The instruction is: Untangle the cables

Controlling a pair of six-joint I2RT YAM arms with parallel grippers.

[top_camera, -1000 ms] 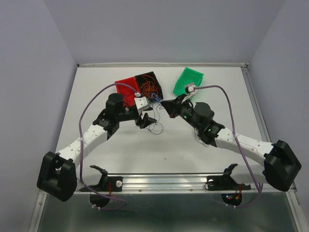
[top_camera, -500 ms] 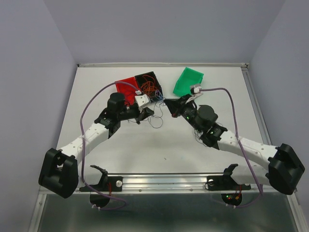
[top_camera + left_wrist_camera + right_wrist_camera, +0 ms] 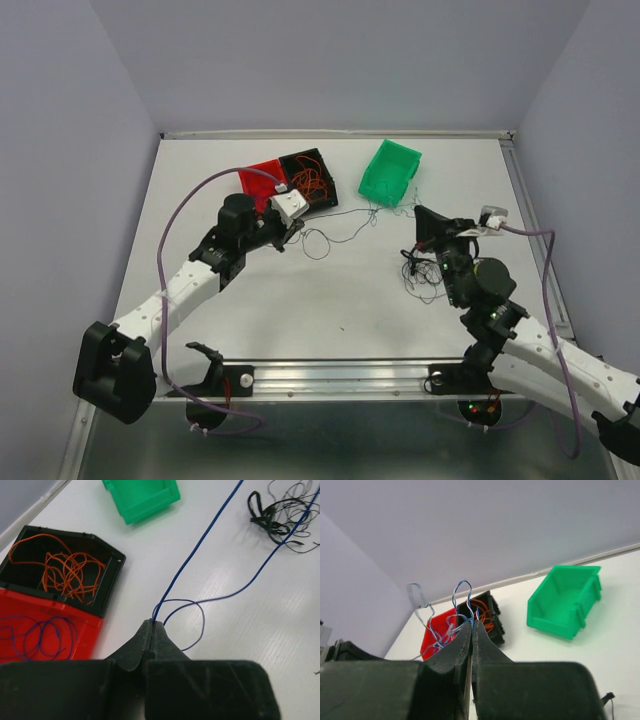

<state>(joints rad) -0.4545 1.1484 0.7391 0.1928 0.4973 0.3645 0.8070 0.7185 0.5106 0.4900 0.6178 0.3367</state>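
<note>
My left gripper (image 3: 290,234) is shut on a thin blue cable (image 3: 200,540) just in front of the bins; the strand leaves its tips (image 3: 152,623) and makes a small loop on the table. The blue cable (image 3: 345,212) stretches across to my right gripper (image 3: 419,212), which is lifted and shut on a bunch of curly blue strands (image 3: 460,594). A black tangle (image 3: 425,272) lies under the right arm and also shows in the left wrist view (image 3: 280,515). Orange cables (image 3: 65,570) lie in the black bin, blue ones (image 3: 35,635) in the red bin.
A red bin (image 3: 260,178) and a black bin (image 3: 312,172) stand side by side at the back left. A green bin (image 3: 390,172) lies at the back centre. A metal rail (image 3: 340,372) runs along the near edge.
My left gripper has shut on the blue strand. The right arm has swung right and up, drawing the blue cables out of the bundle and stretching the strand.
</note>
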